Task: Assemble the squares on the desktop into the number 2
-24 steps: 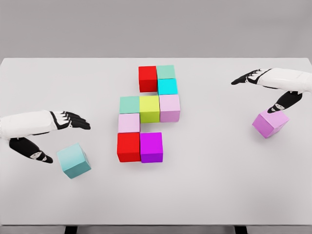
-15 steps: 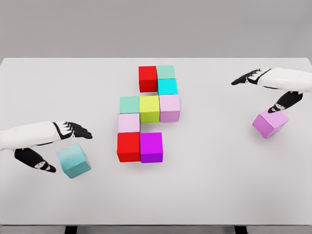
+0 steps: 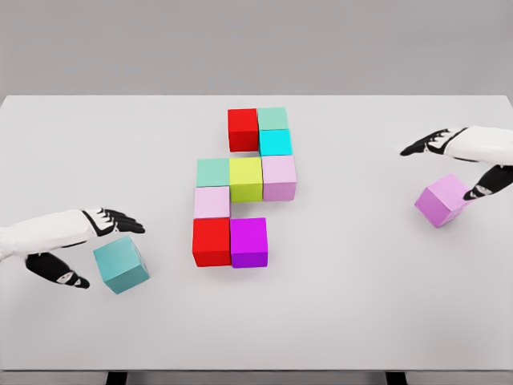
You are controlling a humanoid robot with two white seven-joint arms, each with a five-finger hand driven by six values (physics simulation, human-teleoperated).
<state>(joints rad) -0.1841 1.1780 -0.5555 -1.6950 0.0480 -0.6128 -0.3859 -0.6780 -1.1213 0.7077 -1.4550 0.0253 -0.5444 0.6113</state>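
Nine cubes stand packed together mid-table: red (image 3: 243, 129), mint (image 3: 272, 118), cyan (image 3: 275, 143), green (image 3: 213, 172), yellow-green (image 3: 246, 178), lilac (image 3: 279, 177), pale pink (image 3: 212, 202), a second red (image 3: 212, 241) and purple (image 3: 248, 241). A loose teal cube (image 3: 120, 264) lies at the lower left. My left hand (image 3: 108, 253) is open around it, with fingers (image 3: 116, 220) over its far edge and the thumb (image 3: 60, 273) apart on its left. A loose violet cube (image 3: 443, 200) lies at the right. My right hand (image 3: 437, 172) is open above it, its thumb (image 3: 485, 191) at the cube's right side.
The white table (image 3: 361, 305) runs to a near edge at the bottom of the view, with two dark legs showing below it. A grey wall rises behind the far edge.
My left hand has sunk toward the near edge and drawn left beside the teal cube. My right hand has pulled back to the right, its thumb shifting off the violet cube's top. No cube moved.
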